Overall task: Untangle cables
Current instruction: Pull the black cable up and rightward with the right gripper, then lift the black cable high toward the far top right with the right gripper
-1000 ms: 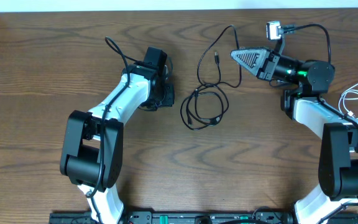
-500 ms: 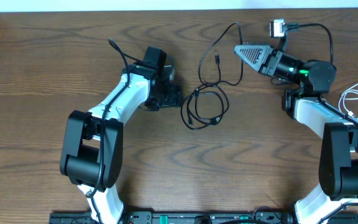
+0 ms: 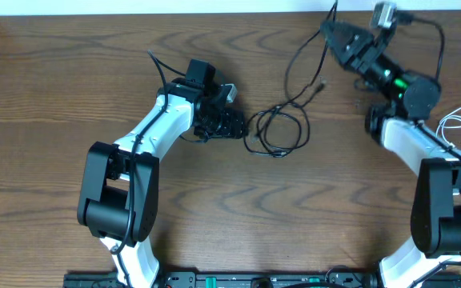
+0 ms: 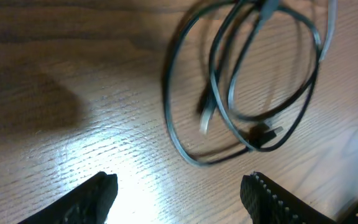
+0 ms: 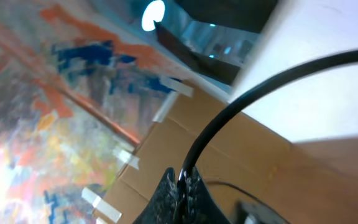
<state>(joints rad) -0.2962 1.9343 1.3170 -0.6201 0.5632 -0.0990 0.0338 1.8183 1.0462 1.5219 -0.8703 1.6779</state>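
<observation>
At worktop centre: black cables (image 3: 282, 132) lie in loose, overlapping loops on the wood of the worktop (image 3: 54, 80), a little toward 3 o'clock of the middle.
Left tool: left tool (image 3: 240, 126) sits low at 9 o'clock of the loops, just beside them; its fingers are spread apart and grasp nothing.
Left wrist view: the loops (image 4: 247, 81) lie at 12 o'clock of the released left tool (image 4: 179, 183); a small plug end shows inside them, blurred.
Right tool: right tool (image 3: 328, 30) is at 1 o'clock of the loops, near the far edge, clenched on a black strand (image 3: 292, 62) that runs from the loops to it.
Right wrist view: the fingertips of the right tool (image 5: 182, 183) pinch the black strand (image 5: 260, 87), which arcs away toward 2 o'clock.
Worktop edge at 3 o'clock: white cable (image 3: 458, 128) lies coiled, well apart from the black ones.
</observation>
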